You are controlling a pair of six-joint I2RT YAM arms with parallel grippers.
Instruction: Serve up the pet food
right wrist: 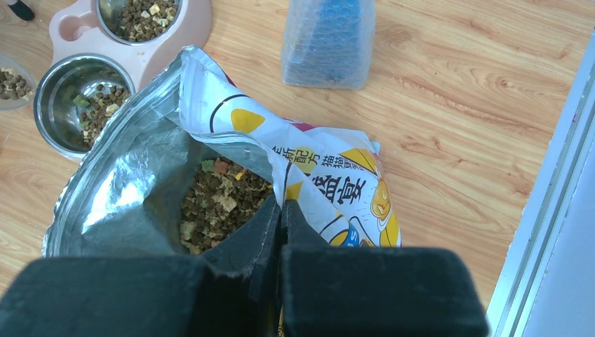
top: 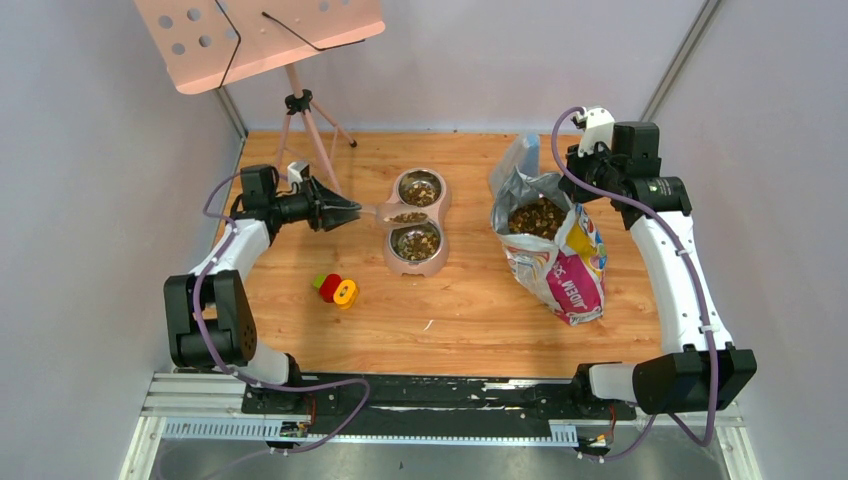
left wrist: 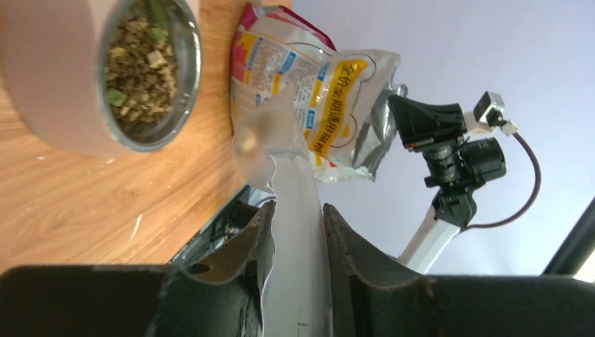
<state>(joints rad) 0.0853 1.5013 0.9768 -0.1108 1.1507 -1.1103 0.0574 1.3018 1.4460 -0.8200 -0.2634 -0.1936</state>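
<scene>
Your left gripper (left wrist: 296, 217) pinches the scoop (left wrist: 273, 126), right gripper (right wrist: 279, 210) the bag (right wrist: 330, 168); tilt beside the bowl (left wrist: 49, 91) and pellets (top: 408, 217) spill

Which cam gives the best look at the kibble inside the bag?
Right wrist: it looks straight into the open bag at the kibble, close up. Top external shows it small in the bag's mouth. Left wrist shows only the bag's outside.
</scene>
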